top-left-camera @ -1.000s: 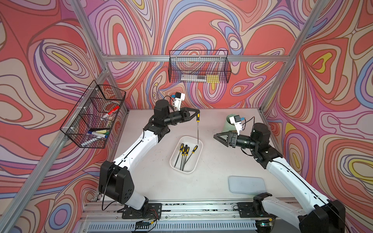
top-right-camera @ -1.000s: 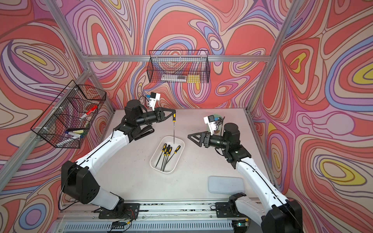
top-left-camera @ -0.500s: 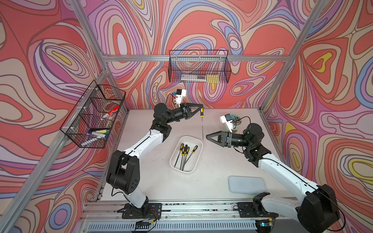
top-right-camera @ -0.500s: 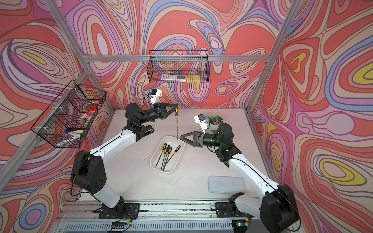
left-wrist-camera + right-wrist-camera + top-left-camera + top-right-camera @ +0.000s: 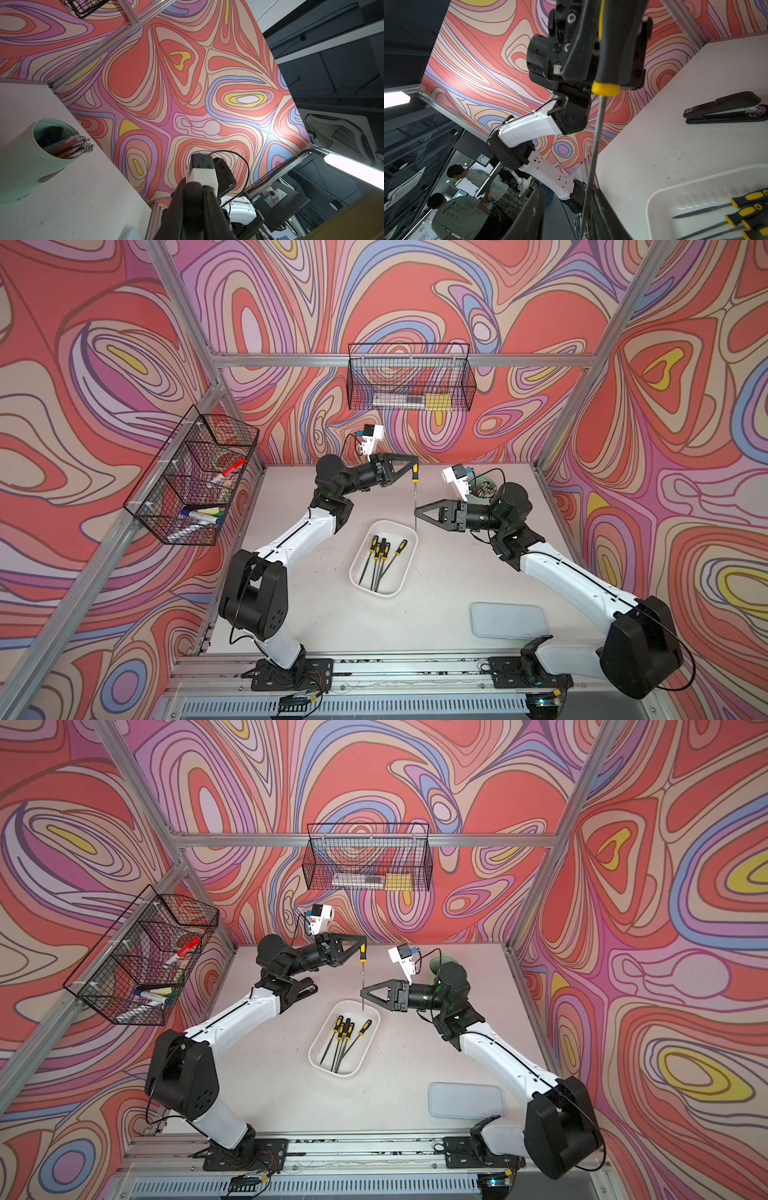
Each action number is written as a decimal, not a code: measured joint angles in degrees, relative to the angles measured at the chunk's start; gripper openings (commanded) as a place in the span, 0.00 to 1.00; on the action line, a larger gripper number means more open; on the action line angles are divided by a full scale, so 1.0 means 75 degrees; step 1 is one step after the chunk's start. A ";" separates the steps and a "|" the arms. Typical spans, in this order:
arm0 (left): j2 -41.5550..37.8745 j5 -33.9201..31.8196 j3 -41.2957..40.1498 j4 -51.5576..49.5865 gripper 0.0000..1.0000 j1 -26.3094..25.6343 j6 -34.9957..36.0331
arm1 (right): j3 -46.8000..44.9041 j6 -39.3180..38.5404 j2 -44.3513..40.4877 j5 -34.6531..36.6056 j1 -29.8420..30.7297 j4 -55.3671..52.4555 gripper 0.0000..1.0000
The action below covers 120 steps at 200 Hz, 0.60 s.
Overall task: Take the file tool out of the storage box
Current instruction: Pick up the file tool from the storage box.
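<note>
The file tool has a black and yellow handle and hangs upright over the table, just beyond the far end of the white storage box. My left gripper is shut on its handle, as both top views show. In the left wrist view the left gripper shows only dark closed fingers. My right gripper reaches in sideways at the shaft's lower end. In the right wrist view the shaft runs between the right gripper's fingers. It lies against one finger, with a gap to the other.
Several more files lie in the box. A pale grey-blue lid lies flat at the front right. A mint-green cup of pencils stands at the back right. A black stapler rests on the table. Wire baskets hang on the walls.
My right gripper has moved left to the hanging file and its jaws have narrowed around the shaft. My left gripper has carried the file slightly to the right.
</note>
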 measured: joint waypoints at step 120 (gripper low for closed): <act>0.0000 0.0105 -0.0055 0.0198 0.15 0.0000 -0.0055 | 0.0052 -0.0076 0.0195 0.0146 0.0087 -0.0189 0.00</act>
